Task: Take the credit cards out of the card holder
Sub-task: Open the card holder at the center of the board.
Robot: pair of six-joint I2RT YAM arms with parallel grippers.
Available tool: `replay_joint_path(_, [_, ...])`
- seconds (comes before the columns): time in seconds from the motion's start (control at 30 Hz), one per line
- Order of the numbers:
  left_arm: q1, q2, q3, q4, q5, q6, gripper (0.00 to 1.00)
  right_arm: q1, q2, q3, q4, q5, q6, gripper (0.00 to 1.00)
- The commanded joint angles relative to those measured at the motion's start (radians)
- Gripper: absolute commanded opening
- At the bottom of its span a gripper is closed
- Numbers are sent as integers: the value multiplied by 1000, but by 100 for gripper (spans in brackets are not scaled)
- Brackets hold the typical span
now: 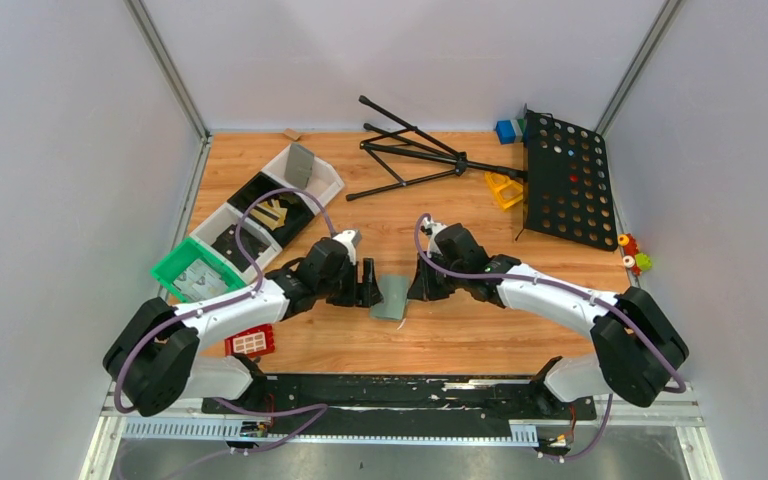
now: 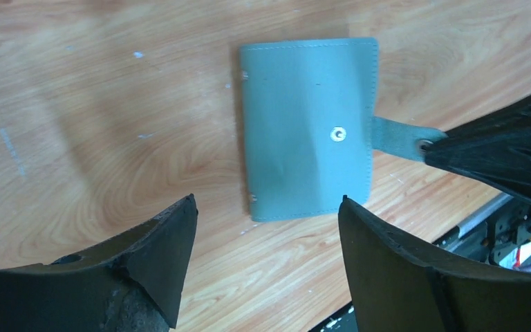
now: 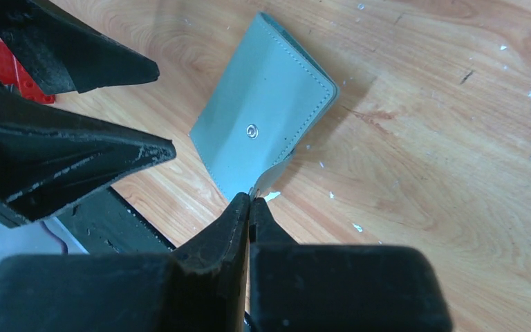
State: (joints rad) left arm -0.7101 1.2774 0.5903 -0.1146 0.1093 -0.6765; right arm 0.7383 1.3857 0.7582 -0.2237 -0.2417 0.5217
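Reaching inward from both sides in the top view, the two arms meet at the closed card holder (image 1: pixel 392 297) lying mid-table (image 1: pixel 480 335). In the left wrist view, the left gripper (image 2: pixel 268 204) hovers over it, fingers spread wide. In the right wrist view, the right gripper (image 3: pixel 249 204) pinches its side flap (image 3: pixel 268 178).

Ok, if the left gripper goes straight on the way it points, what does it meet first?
Probably the closed card holder, lying just ahead of the open jaws of the left gripper, though depth is unclear.
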Motion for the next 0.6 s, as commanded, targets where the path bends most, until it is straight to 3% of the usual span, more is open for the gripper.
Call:
replay_joint_path(0.0, [-36, -5, 46, 31, 28, 53, 90, 2, -25, 36, 15, -50, -1, 0])
replay_joint_path(0.1, [-64, -17, 55, 63, 75, 75, 99, 1, -37, 39, 11, -48, -1, 0])
replay_joint_path(0.57, [-92, 28, 134, 7, 99, 255, 100, 0, -99, 81, -40, -22, 24, 0])
